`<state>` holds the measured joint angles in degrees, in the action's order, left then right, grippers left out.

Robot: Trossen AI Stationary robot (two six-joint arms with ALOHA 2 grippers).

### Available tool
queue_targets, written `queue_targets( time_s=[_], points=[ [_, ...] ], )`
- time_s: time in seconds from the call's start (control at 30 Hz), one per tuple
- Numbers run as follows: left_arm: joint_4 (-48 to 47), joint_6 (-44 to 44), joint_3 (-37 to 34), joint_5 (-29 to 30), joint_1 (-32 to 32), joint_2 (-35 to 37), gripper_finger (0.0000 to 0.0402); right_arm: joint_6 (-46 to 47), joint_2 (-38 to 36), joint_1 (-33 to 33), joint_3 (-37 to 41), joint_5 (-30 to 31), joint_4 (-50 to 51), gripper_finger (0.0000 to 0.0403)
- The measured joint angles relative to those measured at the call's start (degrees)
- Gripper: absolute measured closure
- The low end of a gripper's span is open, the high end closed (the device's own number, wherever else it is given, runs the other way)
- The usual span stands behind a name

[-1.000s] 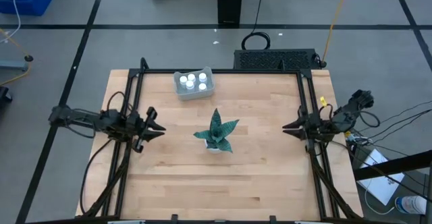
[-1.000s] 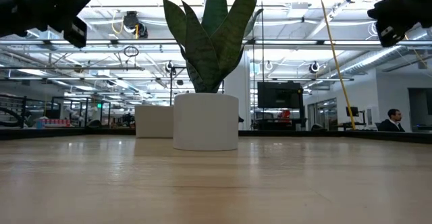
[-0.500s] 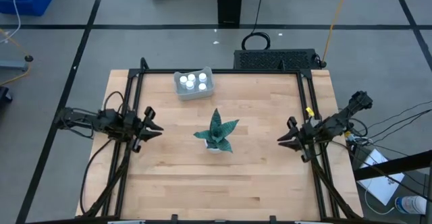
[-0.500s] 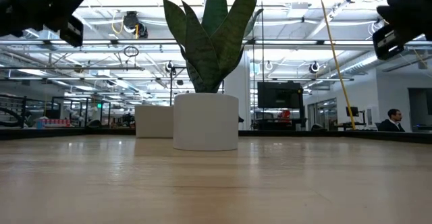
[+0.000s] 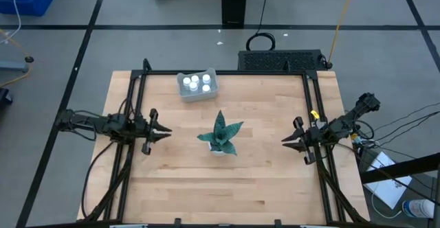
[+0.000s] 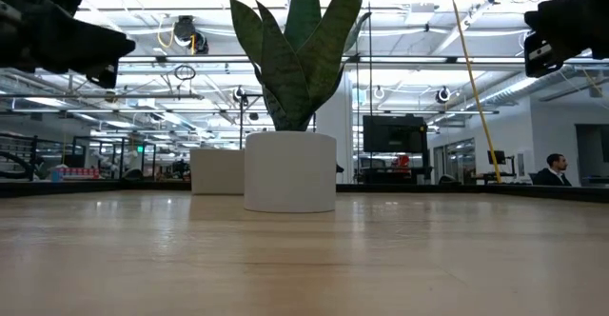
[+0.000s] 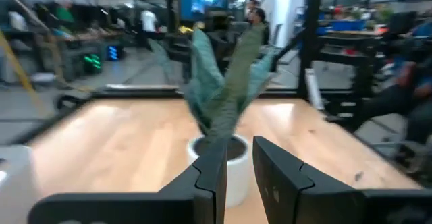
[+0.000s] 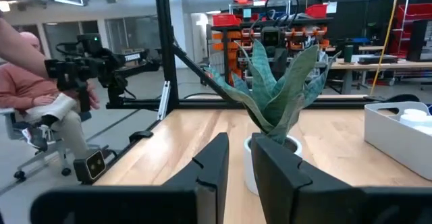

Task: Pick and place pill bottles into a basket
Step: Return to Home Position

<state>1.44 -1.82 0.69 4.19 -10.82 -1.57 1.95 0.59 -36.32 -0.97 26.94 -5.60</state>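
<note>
Several white pill bottles point(image 5: 196, 83) stand inside the pale grey-blue basket point(image 5: 187, 94) at the table's far side, left of centre. The basket also shows in the right wrist view point(image 8: 395, 140) with bottle caps point(image 8: 412, 115) above its rim, and in the low view point(image 6: 217, 171) behind the plant pot. My left gripper point(image 5: 168, 130) is slightly open and empty above the table's left side and points at the plant. My right gripper point(image 5: 284, 142) is slightly open and empty above the right side and also points at the plant.
A green plant in a white pot point(image 5: 220, 137) stands at the table's middle, between the two grippers and nearer than the basket. A black frame point(image 5: 227, 73) runs along the table's far, left and right edges. A person sits beyond the table's near side.
My right gripper has gone toward the table's near edge and a little toward the plant, then stayed. My left gripper has turned level and gone a little toward the plant. Basket, bottles and plant have not moved.
</note>
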Motion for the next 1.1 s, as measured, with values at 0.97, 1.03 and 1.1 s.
queue_targets(
  time_s=[0.97, 1.03, 1.1],
  points=[
    [1.95, 2.86, -0.07, 3.35, 0.04, -0.29, 0.0323, -0.08, 0.01, 0.00, 0.11, -0.02, -0.10, 0.0344],
    [1.98, 2.86, -0.07, 3.34, 0.04, -0.29, 0.0323, -0.08, 0.01, 0.00, 0.11, -0.02, -0.12, 0.0343],
    [1.98, 2.86, -0.07, 3.34, 0.04, -0.29, 0.0323, -0.08, 0.01, 0.00, 0.11, -0.02, -0.12, 0.0344]
  ],
)
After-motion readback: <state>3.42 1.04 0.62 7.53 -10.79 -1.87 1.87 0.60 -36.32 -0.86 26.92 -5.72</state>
